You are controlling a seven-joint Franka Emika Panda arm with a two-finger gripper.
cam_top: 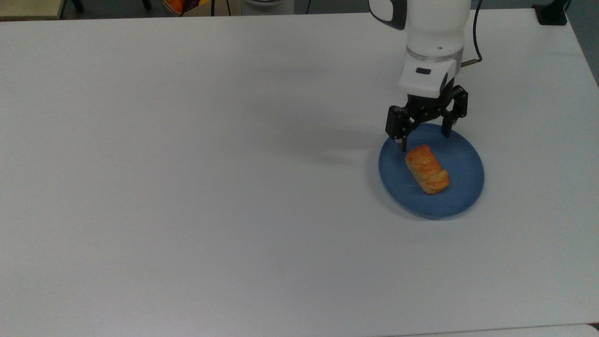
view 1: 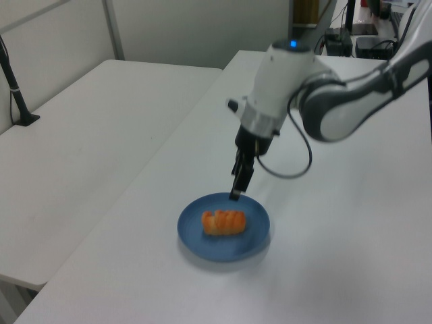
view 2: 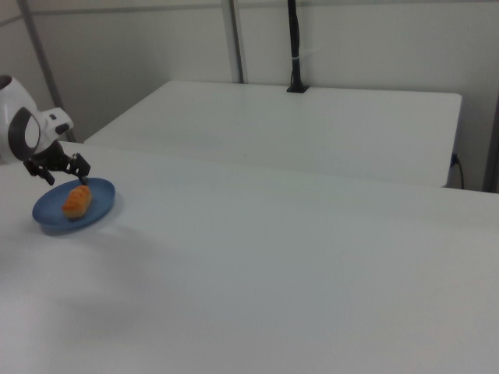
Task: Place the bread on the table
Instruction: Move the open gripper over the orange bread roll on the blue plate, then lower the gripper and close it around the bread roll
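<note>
The bread (cam_top: 427, 169) (view 1: 224, 222) (view 2: 76, 199), a small golden-orange braided roll, lies in the middle of a round blue plate (cam_top: 468, 187) (view 1: 192, 236) (view 2: 47, 214) on the white table (cam_top: 187, 187) (view 1: 337, 202) (view 2: 273, 273). My gripper (cam_top: 424, 139) (view 1: 236, 194) (view 2: 66, 178) hangs open just above the plate's far rim, in the top view above the bread's upper end. Its black fingers point down, spread wider than the roll, and hold nothing. Fingers and bread are apart.
A second white table (view 1: 81, 148) (view 2: 296, 125) adjoins this one past the plate. A black clamp with a post (cam_top: 550, 14) (view 1: 17, 94) (view 2: 295, 47) stands on it. A box with orange fruit (cam_top: 180, 5) sits beyond the top view's upper edge of the table.
</note>
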